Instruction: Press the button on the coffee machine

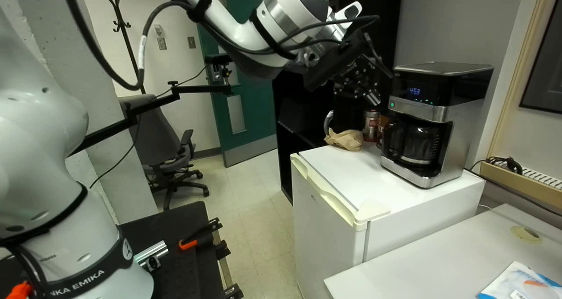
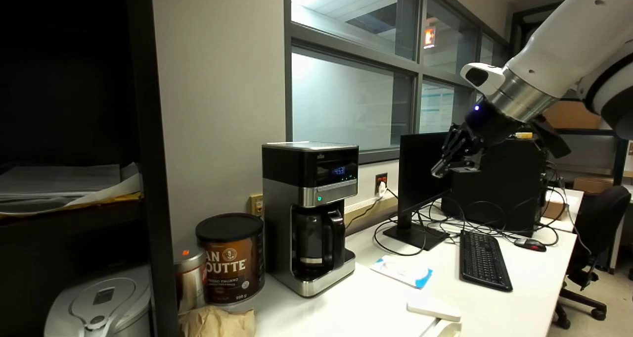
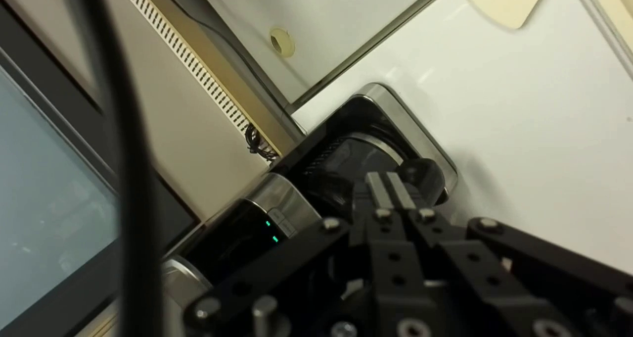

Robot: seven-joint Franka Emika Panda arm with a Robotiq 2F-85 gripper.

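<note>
The coffee machine [image 1: 467, 123] stands upright on the white fridge; it also shows in an exterior view [image 2: 279, 218] and in the wrist view [image 3: 227, 238]. Its dark display reads 4:53. A button glows green on its silver band [image 1: 392, 104], also seen in an exterior view as the lit button [image 2: 319, 198]; it is hidden in the wrist view. The dark carafe [image 2: 311, 238] sits inside. My gripper [image 1: 374, 98] is in the air in front of the machine, apart from it. In the wrist view, the gripper's fingertips [image 3: 388, 183] are together with nothing between them, overlapping the carafe handle.
The white fridge top [image 1: 338, 171] bears a brown paper bag [image 1: 344, 138], a brown coffee can [image 2: 232, 263] and a metal tin [image 2: 190, 277]. A tall black cabinet [image 2: 143, 129] stands beside. A desk [image 1: 421, 264] with a monitor [image 2: 420, 173] and keyboard [image 2: 484, 260] adjoins the fridge.
</note>
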